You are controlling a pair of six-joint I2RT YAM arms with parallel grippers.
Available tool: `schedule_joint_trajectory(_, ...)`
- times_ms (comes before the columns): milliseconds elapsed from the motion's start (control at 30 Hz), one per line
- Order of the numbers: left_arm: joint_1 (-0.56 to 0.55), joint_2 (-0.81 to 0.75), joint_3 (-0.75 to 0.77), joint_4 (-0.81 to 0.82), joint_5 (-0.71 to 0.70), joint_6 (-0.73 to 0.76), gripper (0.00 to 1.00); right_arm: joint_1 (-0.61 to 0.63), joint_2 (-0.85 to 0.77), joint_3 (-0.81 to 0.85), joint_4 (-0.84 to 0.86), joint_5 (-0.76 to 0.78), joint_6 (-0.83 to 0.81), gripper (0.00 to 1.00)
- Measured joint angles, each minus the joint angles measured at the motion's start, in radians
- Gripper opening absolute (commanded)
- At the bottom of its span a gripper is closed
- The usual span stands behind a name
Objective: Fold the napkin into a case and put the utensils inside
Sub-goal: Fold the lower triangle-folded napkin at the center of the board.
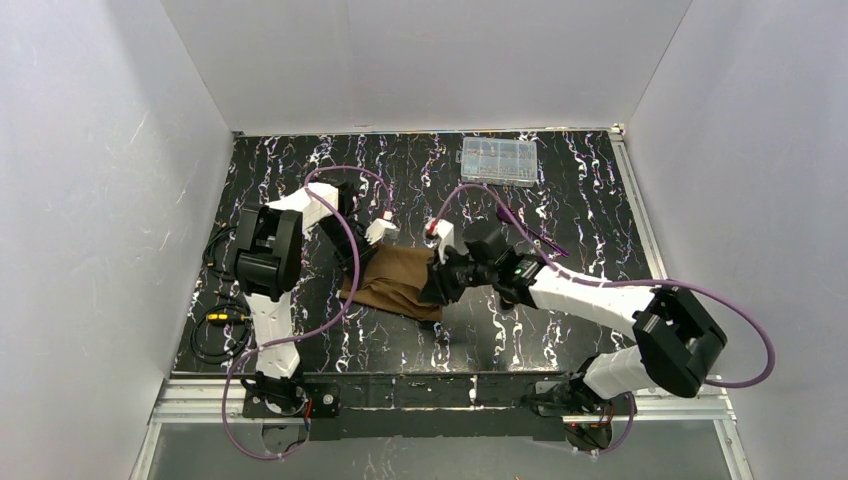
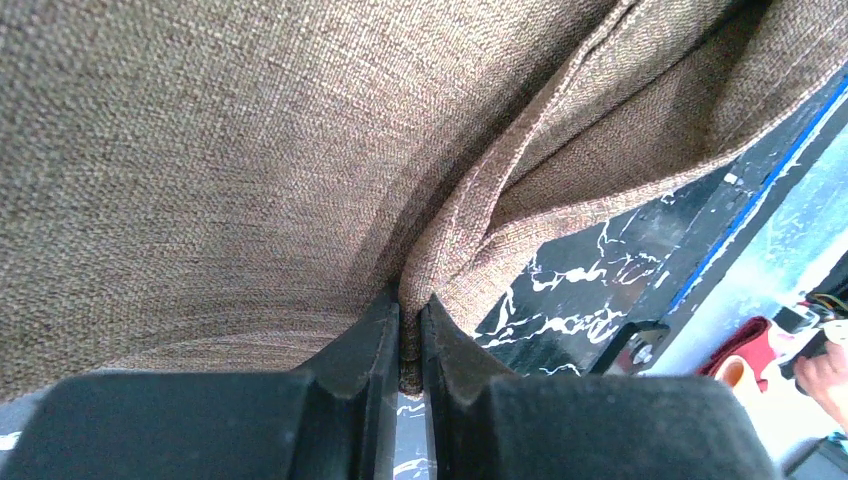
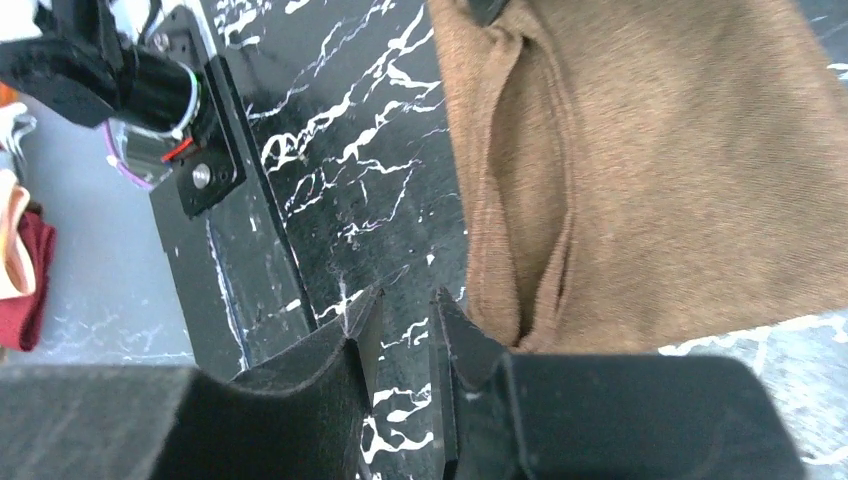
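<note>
The brown napkin [image 1: 397, 282] lies loosely folded on the black marbled table, between my two arms. My left gripper [image 1: 368, 258] is at its far-left edge. In the left wrist view, the left gripper [image 2: 410, 305] is shut on a folded hem of the napkin [image 2: 250, 150]. My right gripper [image 1: 438, 290] hangs over the napkin's right side. In the right wrist view, the right gripper [image 3: 405, 300] is open by a narrow gap with only table between its fingers, just beside the edge of the napkin [image 3: 680, 150]. A purple utensil lies on the table behind my right arm.
A clear plastic compartment box [image 1: 498, 160] sits at the back of the table. Black cables [image 1: 215, 325] lie coiled at the left edge. The metal front rail [image 1: 430, 395] carries both arm bases. White walls close in the table on three sides.
</note>
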Motion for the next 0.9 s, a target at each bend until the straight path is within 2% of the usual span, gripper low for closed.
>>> schedule_joint_trajectory(167, 0.005, 0.030, 0.023, -0.042, 0.010, -0.014, 0.00, 0.101, 0.063, 0.000, 0.002, 0.084, -0.029, 0.31)
schedule_joint_trajectory(233, 0.005, 0.040, 0.031, -0.055, 0.012, -0.021, 0.00, 0.132, 0.095, 0.005, -0.002, 0.130, -0.045, 0.27)
schedule_joint_trajectory(400, 0.006, 0.046, 0.034, -0.068, 0.014, -0.027, 0.00, 0.177, 0.173, 0.012, 0.002, 0.242, -0.072, 0.25)
schedule_joint_trajectory(633, 0.006, 0.046, 0.034, -0.069, 0.011, -0.024, 0.00, 0.173, 0.236, 0.031, 0.007, 0.372, -0.090, 0.25)
schedule_joint_trajectory(900, 0.006, 0.046, 0.034, -0.069, 0.011, -0.022, 0.00, 0.113, 0.246, 0.043, 0.043, 0.342, -0.078, 0.24)
